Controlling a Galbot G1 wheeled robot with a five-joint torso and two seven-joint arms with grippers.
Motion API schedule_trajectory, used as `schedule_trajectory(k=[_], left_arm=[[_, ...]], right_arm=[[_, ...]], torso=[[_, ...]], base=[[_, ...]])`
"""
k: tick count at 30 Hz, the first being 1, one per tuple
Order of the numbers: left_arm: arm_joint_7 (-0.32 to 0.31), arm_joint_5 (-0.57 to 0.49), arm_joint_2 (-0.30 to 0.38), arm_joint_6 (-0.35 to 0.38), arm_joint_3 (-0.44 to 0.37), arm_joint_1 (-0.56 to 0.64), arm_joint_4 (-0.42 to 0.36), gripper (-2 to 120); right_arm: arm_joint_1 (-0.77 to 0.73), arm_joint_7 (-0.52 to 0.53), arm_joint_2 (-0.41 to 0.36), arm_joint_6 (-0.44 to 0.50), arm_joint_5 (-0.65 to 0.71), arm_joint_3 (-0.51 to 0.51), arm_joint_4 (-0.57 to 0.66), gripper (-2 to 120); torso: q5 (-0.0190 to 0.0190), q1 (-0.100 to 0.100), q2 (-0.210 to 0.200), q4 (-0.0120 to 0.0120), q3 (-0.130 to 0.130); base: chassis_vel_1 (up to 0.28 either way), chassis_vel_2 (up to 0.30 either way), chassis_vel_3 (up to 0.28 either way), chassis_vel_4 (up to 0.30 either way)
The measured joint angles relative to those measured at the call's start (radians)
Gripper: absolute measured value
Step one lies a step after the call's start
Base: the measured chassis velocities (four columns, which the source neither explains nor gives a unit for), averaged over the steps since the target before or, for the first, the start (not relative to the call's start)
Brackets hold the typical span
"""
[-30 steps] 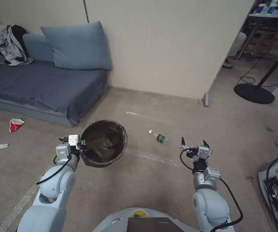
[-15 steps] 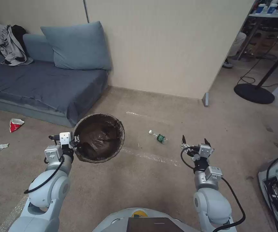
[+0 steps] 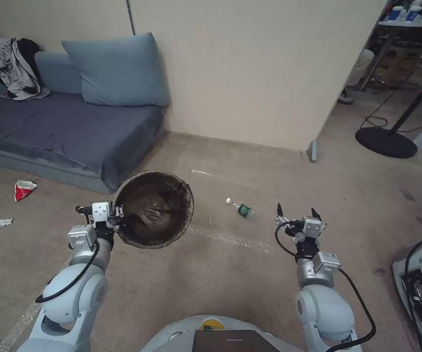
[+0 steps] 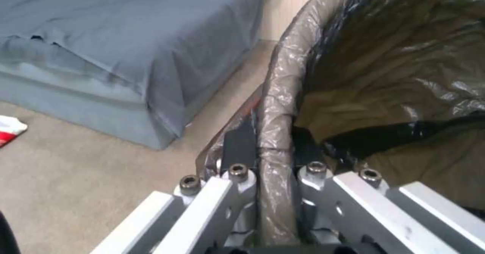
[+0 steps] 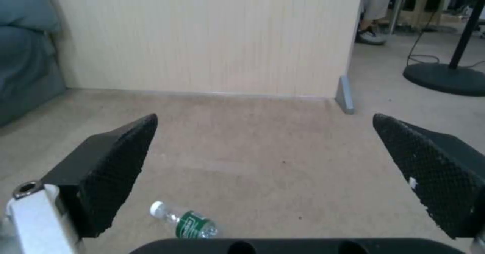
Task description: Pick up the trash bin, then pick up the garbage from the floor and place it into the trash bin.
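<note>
- Since a second ago my left gripper (image 3: 119, 221) has lifted the bin (image 3: 154, 209) — pinching its rim, mouth up for dropping.
- Right gripper (image 3: 296, 215) spread wide, waiting near the bottle (image 3: 240, 208).

Lighting: dim, even, indoor; overhead source likely, not visible. Shadows soft, faint on carpet (image 3: 230, 278). Glare: pale sheen on trash bin (image 4: 283, 95) liner, left wrist view. Blur: left wrist view soft, esp. near metal parts; right wrist view slightly soft. Head view: wide-angle bend at edges, corners darker.
</note>
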Motion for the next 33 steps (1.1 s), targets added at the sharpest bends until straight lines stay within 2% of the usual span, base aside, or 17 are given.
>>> schedule_trajectory(k=[17,33], left_arm=[[0.028,0.016,0.001,-0.018,0.004,-0.003,0.016,3],[0.037,0.018,0.001,-0.019,0.004,-0.005,0.016,3]], right_arm=[[0.005,-0.005,0.000,0.002,-0.012,-0.001,-0.006,100],[0.004,-0.020,0.000,0.003,-0.014,-0.002,-0.009,100]], torso=[[-0.0002,0.000,0.000,0.0001,0.000],[0.0000,0.000,0.000,0.0001,0.000]], base=[[-0.102,0.109,0.114,-0.115],[-0.156,0.152,0.160,-0.154]])
